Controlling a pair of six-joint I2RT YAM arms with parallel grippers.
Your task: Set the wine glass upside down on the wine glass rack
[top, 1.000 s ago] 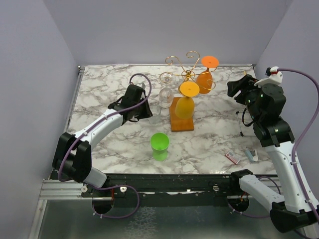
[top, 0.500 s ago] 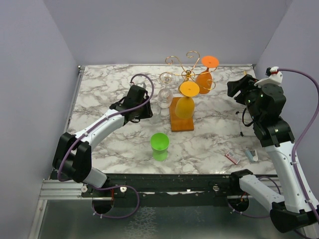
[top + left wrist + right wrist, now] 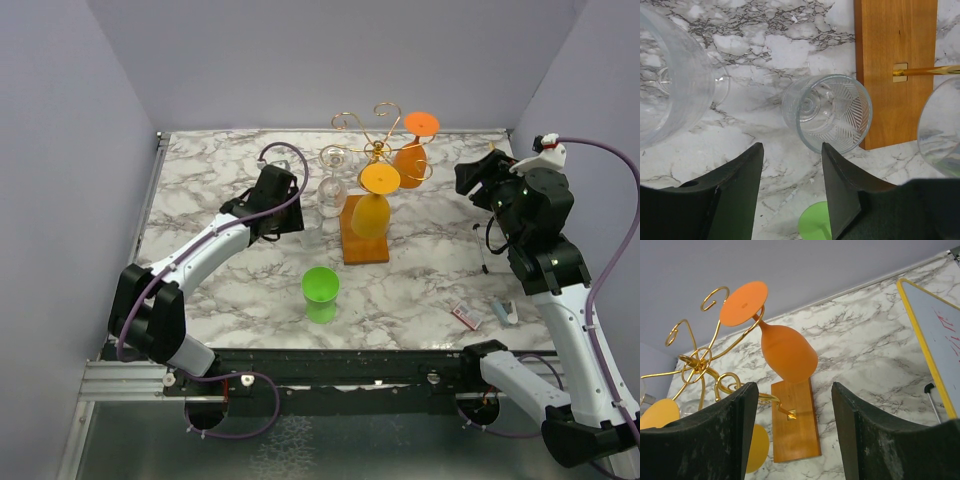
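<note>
The wine glass rack (image 3: 378, 150) is gold wire on a brown wooden base (image 3: 365, 246). An orange glass (image 3: 411, 155) and an amber glass (image 3: 373, 208) hang on it upside down, and a clear glass (image 3: 333, 180) is at its left side. My left gripper (image 3: 293, 222) is open and empty, just left of the base. In the left wrist view it (image 3: 791, 147) hovers over an upright clear wine glass (image 3: 826, 114) next to the base (image 3: 895, 65). My right gripper (image 3: 472, 178) is open and empty, right of the rack; its view (image 3: 795, 386) shows the orange glass (image 3: 787, 352).
A green glass (image 3: 321, 287) stands upright near the front middle. A second clear glass (image 3: 667, 75) is close at the left of the left wrist view. A yellow-framed whiteboard (image 3: 940, 335) lies at the right. Small items (image 3: 465, 316) lie at the front right.
My left gripper has shifted slightly toward the far side. The right arm and the glasses have not moved.
</note>
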